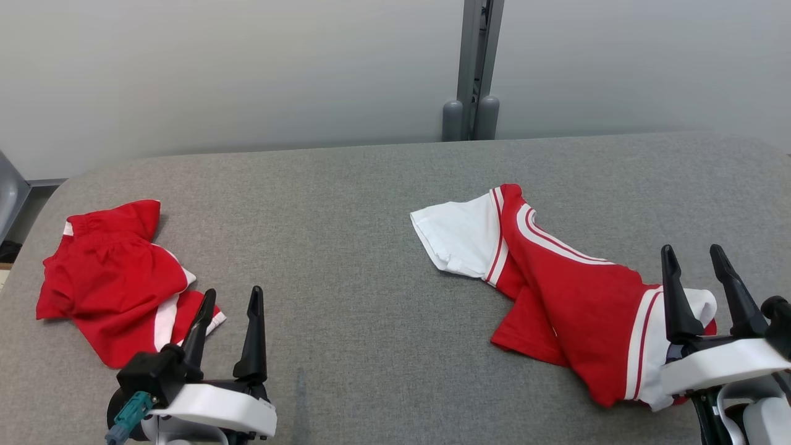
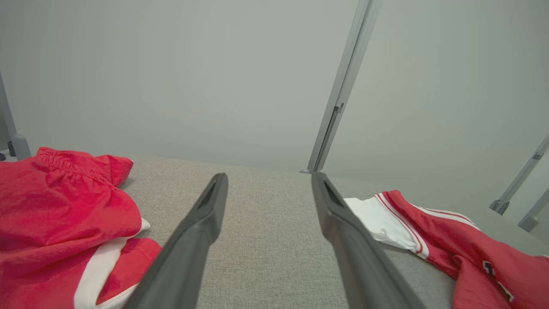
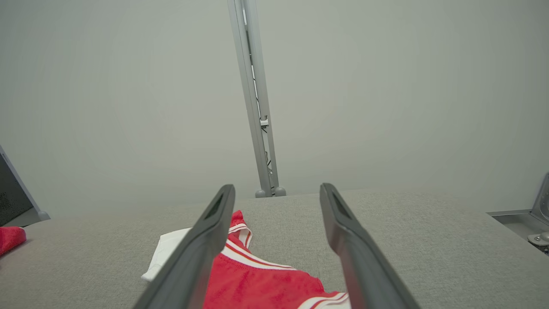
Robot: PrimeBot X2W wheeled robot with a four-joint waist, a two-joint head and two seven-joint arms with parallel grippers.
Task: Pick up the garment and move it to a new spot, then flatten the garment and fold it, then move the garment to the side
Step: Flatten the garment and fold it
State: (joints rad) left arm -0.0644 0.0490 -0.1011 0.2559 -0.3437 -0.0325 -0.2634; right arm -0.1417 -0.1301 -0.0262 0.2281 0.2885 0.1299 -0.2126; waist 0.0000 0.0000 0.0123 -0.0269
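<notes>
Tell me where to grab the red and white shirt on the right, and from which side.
Probably the bunched striped end of the shirt, nearest the robot: its folds rise off the table, giving fingers something to pinch. Come down from above with the open right gripper, which hovers at that end. The white sleeve lies flat and thin.

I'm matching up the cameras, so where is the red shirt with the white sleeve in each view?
Head view: red shirt, right of centre, reaching the lower right.
Left wrist view: lower right.
Right wrist view: bottom centre.
Shared landmark: grey post behind the table.
</notes>
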